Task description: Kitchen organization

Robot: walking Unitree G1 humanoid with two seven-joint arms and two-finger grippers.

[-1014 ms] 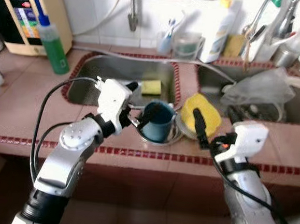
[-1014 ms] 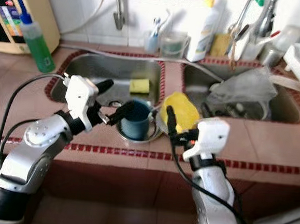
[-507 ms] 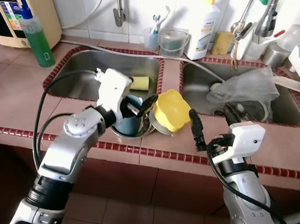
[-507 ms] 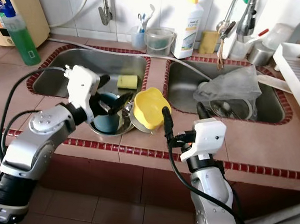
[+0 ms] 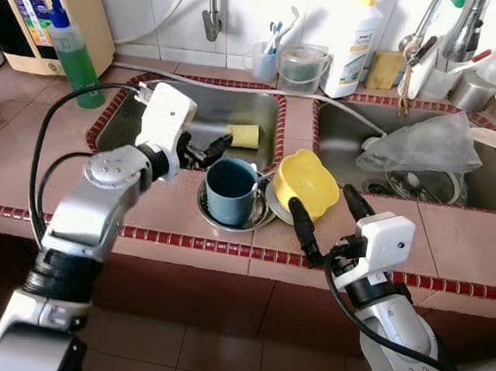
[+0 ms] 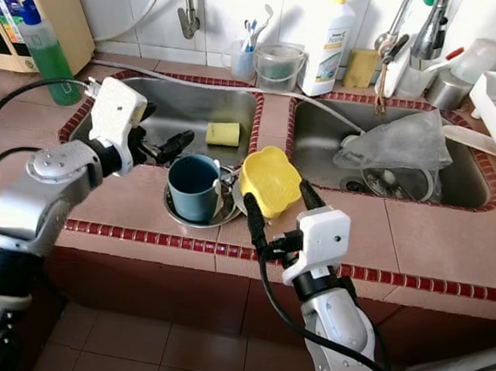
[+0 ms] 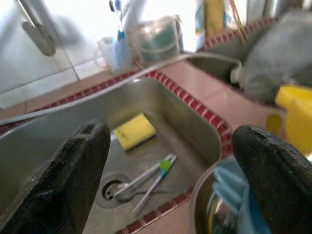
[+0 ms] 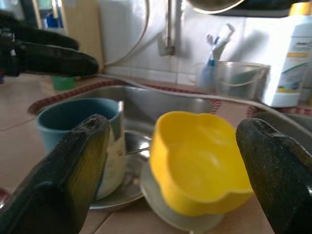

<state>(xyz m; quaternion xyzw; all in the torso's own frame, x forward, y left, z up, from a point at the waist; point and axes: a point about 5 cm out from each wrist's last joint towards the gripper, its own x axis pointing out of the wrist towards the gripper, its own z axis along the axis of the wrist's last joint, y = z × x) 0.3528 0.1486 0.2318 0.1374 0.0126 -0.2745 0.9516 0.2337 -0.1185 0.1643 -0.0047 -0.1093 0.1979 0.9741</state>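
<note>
Fingers spread on both my grippers, nothing held: left gripper (image 5: 206, 151) just beside the blue cup (image 5: 229, 190), right gripper (image 5: 327, 217) facing the yellow bowl (image 5: 305, 182).
Both sit on the tabletop in front of two sinks, bowl tilted on a plate. Bowl looks like light, stiff plastic, maybe slick; I'd pinch its rim. Count: several cups, two bowls, two sponges (image 5: 246, 135).

Blue cup (image 5: 231, 190) and yellow bowl (image 5: 305, 181) close together, open counter (image 5: 472, 237) rightward.
</note>
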